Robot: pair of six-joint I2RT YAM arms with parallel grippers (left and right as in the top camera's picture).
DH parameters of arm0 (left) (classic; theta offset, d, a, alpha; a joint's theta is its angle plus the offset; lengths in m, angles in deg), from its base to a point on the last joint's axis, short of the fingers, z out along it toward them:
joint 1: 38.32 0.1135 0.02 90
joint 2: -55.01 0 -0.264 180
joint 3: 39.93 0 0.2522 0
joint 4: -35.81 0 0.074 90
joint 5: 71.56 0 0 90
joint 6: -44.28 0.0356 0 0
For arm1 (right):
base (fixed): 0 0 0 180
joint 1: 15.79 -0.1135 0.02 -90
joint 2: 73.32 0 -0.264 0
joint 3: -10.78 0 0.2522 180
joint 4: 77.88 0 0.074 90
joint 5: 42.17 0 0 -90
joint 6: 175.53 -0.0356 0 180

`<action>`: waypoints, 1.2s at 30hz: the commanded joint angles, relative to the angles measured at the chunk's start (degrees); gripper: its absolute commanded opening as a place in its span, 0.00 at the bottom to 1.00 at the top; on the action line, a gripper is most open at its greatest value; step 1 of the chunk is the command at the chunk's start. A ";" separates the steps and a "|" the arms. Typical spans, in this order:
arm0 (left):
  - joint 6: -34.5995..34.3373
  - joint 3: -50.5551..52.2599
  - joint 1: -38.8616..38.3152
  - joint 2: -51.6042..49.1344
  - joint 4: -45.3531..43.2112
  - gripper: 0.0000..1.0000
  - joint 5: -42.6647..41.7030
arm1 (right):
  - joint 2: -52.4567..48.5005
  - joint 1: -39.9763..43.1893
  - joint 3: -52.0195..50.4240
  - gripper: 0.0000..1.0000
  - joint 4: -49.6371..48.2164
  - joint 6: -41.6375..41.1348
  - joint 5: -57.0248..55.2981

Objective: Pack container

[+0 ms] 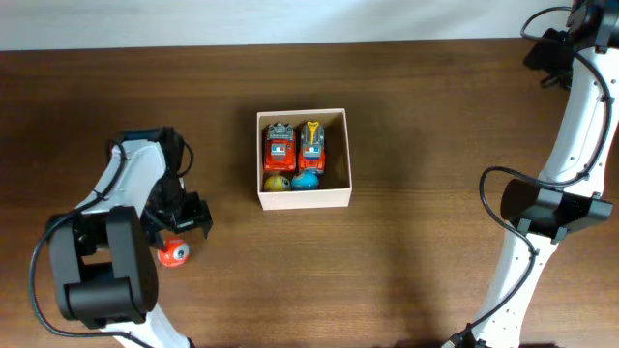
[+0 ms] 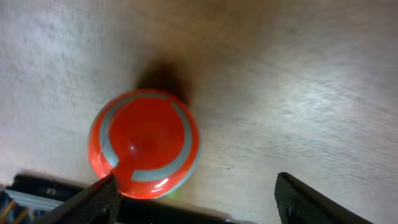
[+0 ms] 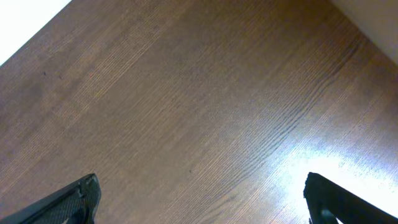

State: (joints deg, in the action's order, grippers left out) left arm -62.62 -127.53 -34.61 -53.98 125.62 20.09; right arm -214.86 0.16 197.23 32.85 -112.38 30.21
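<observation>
Centrally on the brown table (image 1: 435, 97) sits the container (image 1: 303, 199), a small cream box with its top open. Inside, a red truck (image 1: 280, 147) and a second red truck (image 1: 311, 145) fill the 12 o'clock half side by side, while a yellow ball (image 1: 278, 182) and a blue ball (image 1: 305, 180) lie along the 6 o'clock wall. At about 8 o'clock from the box, well apart, an orange ball (image 2: 144, 144) with grey bands rests on the wood. The left claw (image 2: 196, 202) hangs over it with its jaws spread, one finger at the ball's edge and nothing clamped. The right claw (image 3: 202, 205) is wide open above bare wood.

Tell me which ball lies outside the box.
The orange-red ball, on the table beside the left gripper; the yellow ball and blue ball sit inside the container.
</observation>
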 commanded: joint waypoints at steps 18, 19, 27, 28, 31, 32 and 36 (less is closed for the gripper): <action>-3.23 4.44 0.09 0.92 -5.55 0.80 1.55 | 1.66 0.22 0.85 0.99 0.35 -0.46 -1.03; -3.23 4.48 0.09 0.92 -5.57 0.80 2.34 | 1.66 0.22 0.85 0.99 0.33 -0.46 -1.03; -3.21 4.50 0.09 0.92 -5.07 0.80 2.49 | 1.66 0.22 0.85 0.99 0.33 -0.46 -1.03; -3.21 4.48 0.09 0.92 -4.90 0.80 2.49 | 1.66 0.22 0.85 0.99 0.35 -0.44 -1.03; -3.19 4.50 0.09 0.92 -3.85 0.81 2.67 | 1.66 0.22 0.85 0.99 0.33 -0.46 -1.03; -3.19 4.50 0.09 0.92 -3.19 0.81 2.67 | 1.66 0.22 0.85 0.99 0.33 -0.46 -1.03; -3.19 4.50 0.09 0.92 -1.70 0.81 2.71 | 1.66 0.22 0.85 0.99 0.33 -0.46 -1.03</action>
State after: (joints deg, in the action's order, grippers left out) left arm -65.47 -123.88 -34.50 -53.20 123.83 25.60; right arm -214.86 0.16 197.23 32.85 -112.40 30.21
